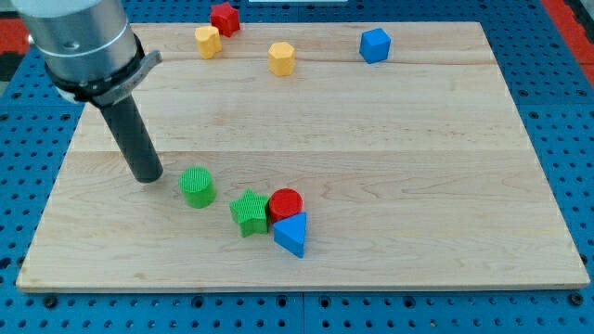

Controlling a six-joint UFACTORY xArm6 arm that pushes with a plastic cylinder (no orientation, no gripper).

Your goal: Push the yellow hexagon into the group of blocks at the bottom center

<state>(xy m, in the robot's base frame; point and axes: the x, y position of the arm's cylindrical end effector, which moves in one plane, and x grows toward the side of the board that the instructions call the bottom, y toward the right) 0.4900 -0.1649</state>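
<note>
At the view's top, a little left of the middle, sits the yellow hexagon (281,57) on the wooden board (390,167). Another yellow block (207,41) sits to its left, just beside a red star (224,18), and its shape is harder to tell. A blue block (375,44) sits off to the right of them.

Down at the bottom middle is the group: a green star (249,212), a red cylinder (286,204) touching it, and a blue triangle (291,235) tucked under them both. A green cylinder (197,186) stands near, a bit to the left and apart from the rest.

I have no claw at all, so there is nothing to open or close. I only have my tip (148,177), which rests on the board at the left, just beside the green cylinder and well apart from the yellow hexagon.

The hexagon looks small, hard and light, so I think it will slide easily on the smooth wood. It may also spin or slip off to one side if I push it off-centre. I cannot pick it up. I think the best spot to push is the middle of its far side, the flat face toward the view's top, so it goes straight down toward the group
</note>
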